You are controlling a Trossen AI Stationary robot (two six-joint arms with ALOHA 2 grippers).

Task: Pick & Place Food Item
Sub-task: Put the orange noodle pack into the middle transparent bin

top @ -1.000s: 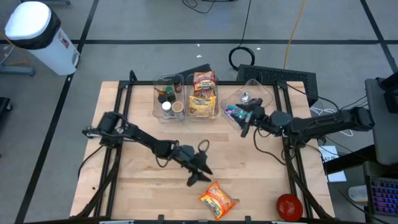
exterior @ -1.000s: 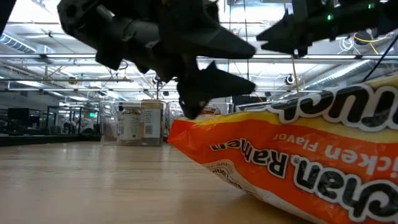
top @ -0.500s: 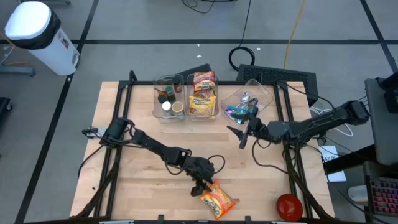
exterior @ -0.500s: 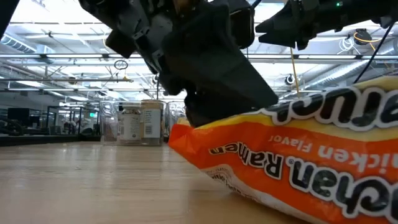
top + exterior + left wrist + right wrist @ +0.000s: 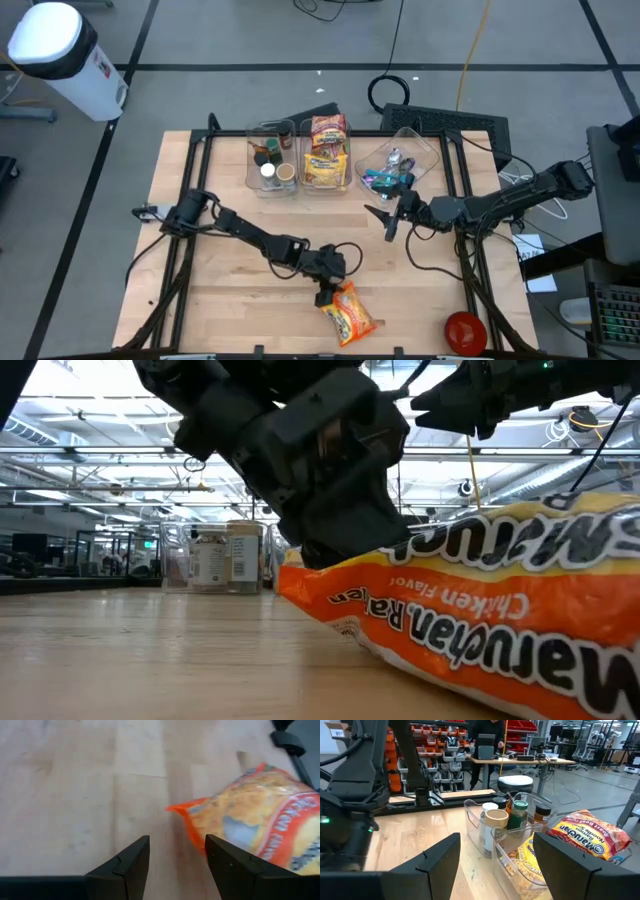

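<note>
An orange ramen packet [image 5: 347, 312] lies flat on the wooden table near its near edge, and fills the right of the low view [image 5: 480, 630]. My left gripper [image 5: 323, 291] is open and low over the packet's far-left corner [image 5: 172, 809], which lies ahead of the gap between the fingers. My right gripper [image 5: 385, 220] is open and empty, in the air right of the table's middle, in front of the bins. My left gripper comes from above, slanting toward the table's near right. One open finger [image 5: 225, 865] lies against the packet's edge [image 5: 197, 840] just behind its far-left corner. The other finger [image 5: 131, 865] stands over bare wood. The packet lies on the table.
Three clear bins stand at the far edge: one with jars [image 5: 270, 160], one with ramen packets [image 5: 327, 155], one with spoons and other small things [image 5: 400, 165]. A red round thing [image 5: 465, 331] sits at the near right corner. Bare wood lies left of the packet.
My left gripper has gone down, onto the ramen packet's far-left corner. The packet has turned a little on the table and slid slightly. My right gripper has drawn back from the right bin toward the table's middle.
</note>
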